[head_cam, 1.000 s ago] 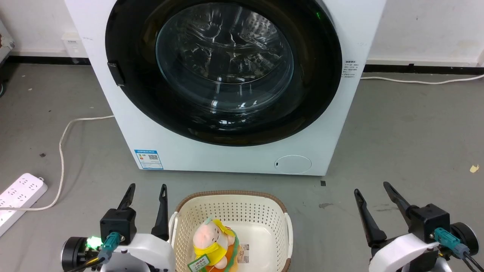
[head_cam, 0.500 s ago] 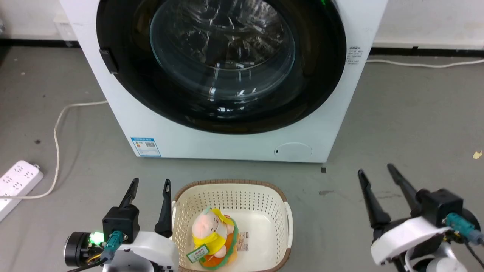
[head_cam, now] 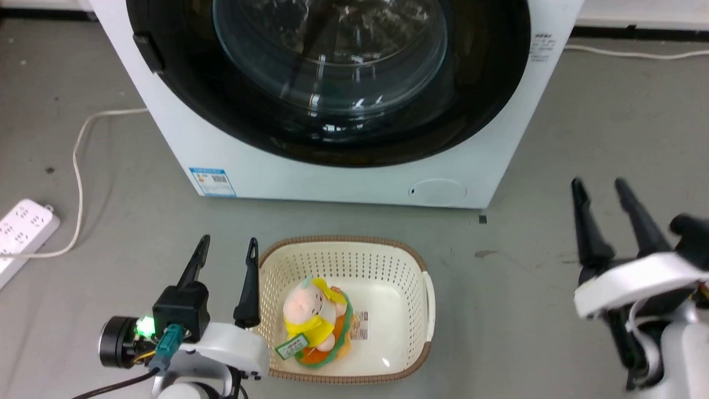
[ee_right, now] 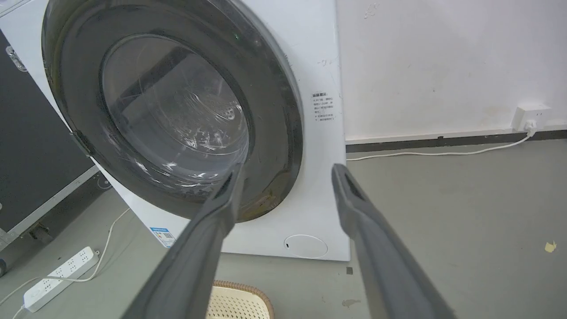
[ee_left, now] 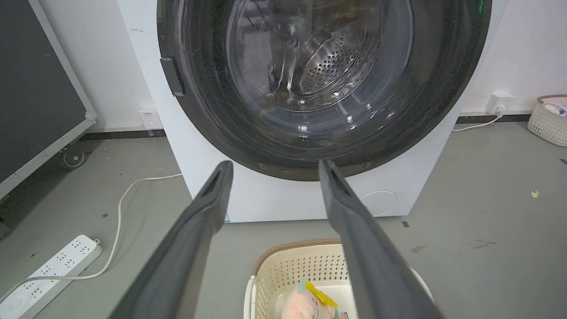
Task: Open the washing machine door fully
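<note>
The right gripper point(head_cam: 597, 183), fingers spread and empty, has advanced toward the large round glossy black washing machine door point(head_cam: 332, 72); door remains shut; left gripper point(head_cam: 229, 240) likewise spread, empty.

I see a scuffed grey floor point(head_cam: 581, 111), a white wall point(ee_right: 443, 66) with black skirting point(ee_right: 443, 141), and a white power strip point(head_cam: 22, 224) lying left.

1 door point(head_cam: 332, 66), 2 claws point(head_cam: 229, 240) point(head_cam: 599, 182), 1 pwr strip point(head_cam: 22, 233).
</note>
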